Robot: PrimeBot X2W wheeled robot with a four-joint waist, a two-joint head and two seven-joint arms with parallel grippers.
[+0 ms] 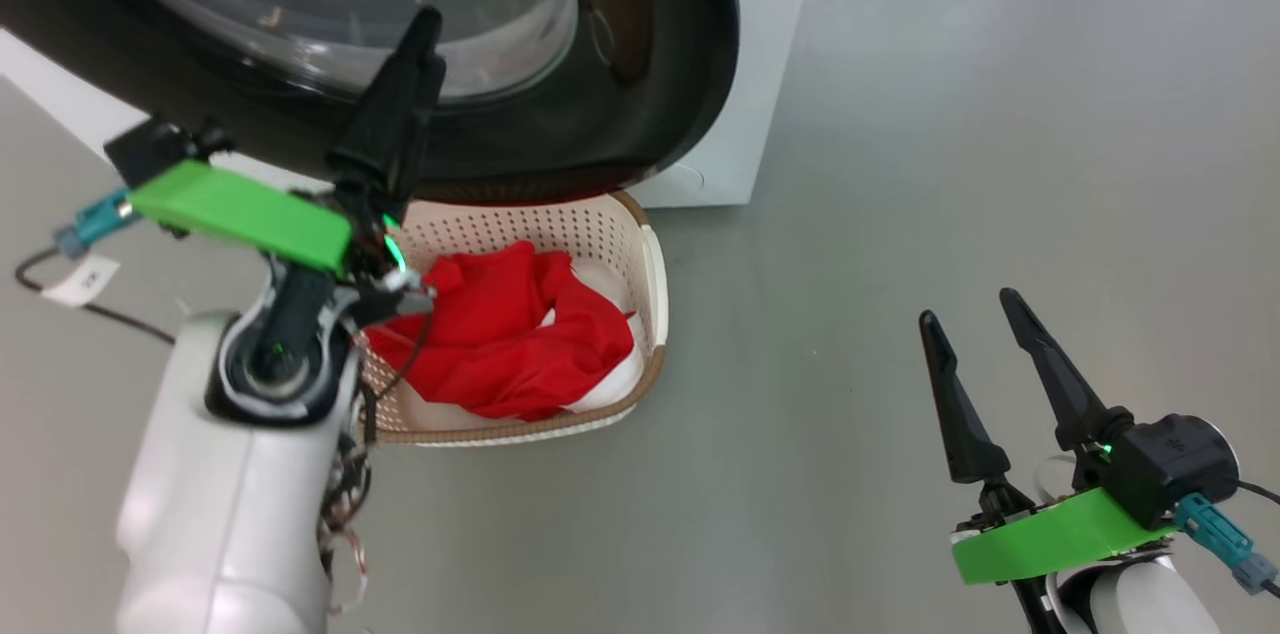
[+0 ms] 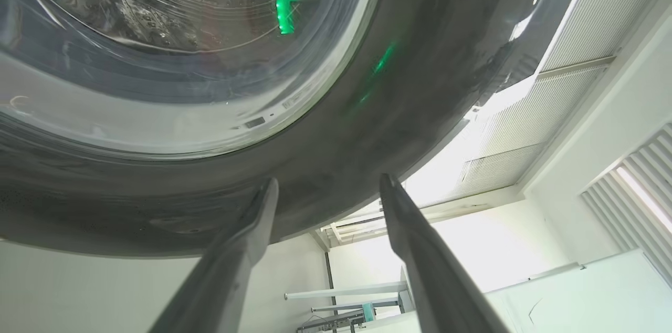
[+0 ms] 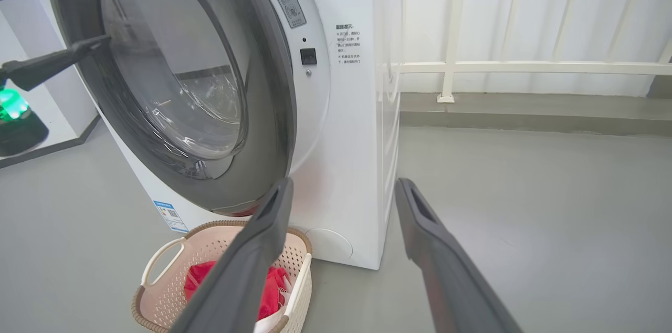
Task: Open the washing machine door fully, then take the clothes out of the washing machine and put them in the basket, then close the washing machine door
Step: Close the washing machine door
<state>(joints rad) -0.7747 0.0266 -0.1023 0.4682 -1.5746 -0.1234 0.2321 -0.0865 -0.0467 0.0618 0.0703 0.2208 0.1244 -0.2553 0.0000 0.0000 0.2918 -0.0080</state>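
Grey floor (image 1: 900,164); basket (image 1: 520,224) w/ clothes (image 1: 510,334) partly hidden under door (image 1: 660,64); left fingers (image 2: 247,249) wide, right fingers (image 1: 955,404) wide, both empty.

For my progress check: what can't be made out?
Anything left inside: right wrist view, the round black-rimmed glass door hides the opening of the white boxy washing machine.
Any print on the red fabric clothes in the cream perforated basket: head view, folds hide it.
Whether the left gripper touches the door: head view, fingers overlap rim.
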